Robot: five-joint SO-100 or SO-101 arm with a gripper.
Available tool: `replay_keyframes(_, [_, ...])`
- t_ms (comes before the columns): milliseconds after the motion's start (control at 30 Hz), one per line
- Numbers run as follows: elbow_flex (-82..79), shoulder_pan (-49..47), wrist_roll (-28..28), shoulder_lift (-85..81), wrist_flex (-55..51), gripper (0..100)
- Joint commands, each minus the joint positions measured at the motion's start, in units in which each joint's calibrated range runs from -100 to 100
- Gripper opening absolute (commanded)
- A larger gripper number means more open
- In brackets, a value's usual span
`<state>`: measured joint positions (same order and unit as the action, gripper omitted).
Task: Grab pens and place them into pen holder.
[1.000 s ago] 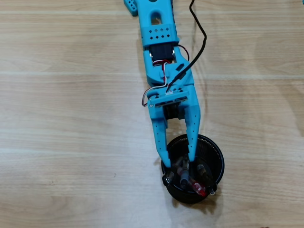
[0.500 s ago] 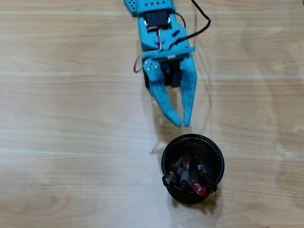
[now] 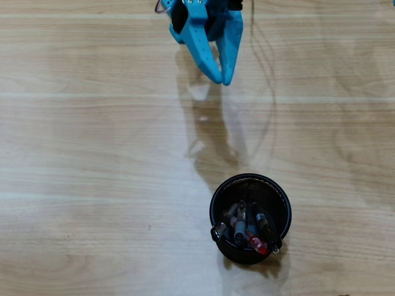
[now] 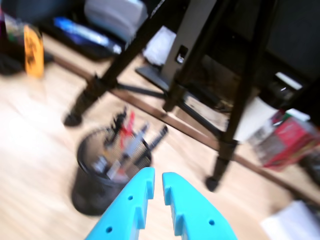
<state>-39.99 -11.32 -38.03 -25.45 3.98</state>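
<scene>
Wrist view alone shows black tripod legs (image 4: 235, 100) behind the pen holder (image 4: 100, 175).

The wrist view is smeared by motion blur throughout — the pen holder (image 4: 102, 172) at lower left shows as a dark mesh shape, and several pens (image 4: 131, 139) sticking out of it, one of them red, can still be told apart there. The clutter along the top and right edges is too blurred to identify. In the overhead view the arm is cut off by the top edge, so only the gripper (image 3: 221, 79) shows — its 2 fingers nearly closed. The lower ends of the pens are hidden inside the cup.
</scene>
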Motion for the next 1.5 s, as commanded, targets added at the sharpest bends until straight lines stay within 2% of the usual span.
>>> replay_keyframes(0, [-9.54, 2.83, 5.95, -10.13, -0.23, 2])
replay_keyframes(267, [-41.89, 5.47, 16.82, -34.40, -0.32, 2])
replay_keyframes(433, [-59.92, 6.10, 20.78, -50.95, -0.66, 2])
replay_keyframes(567, [-58.66, 5.56, 24.23, -56.75, -15.21, 2])
replay_keyframes(900, [-59.47, 7.19, 28.35, -73.55, -45.69, 2])
replay_keyframes(1100, [-59.11, 6.92, 30.94, -73.13, -53.10, 2])
replay_keyframes(1467, [-58.93, 7.10, 32.26, -73.13, -52.92, 2])
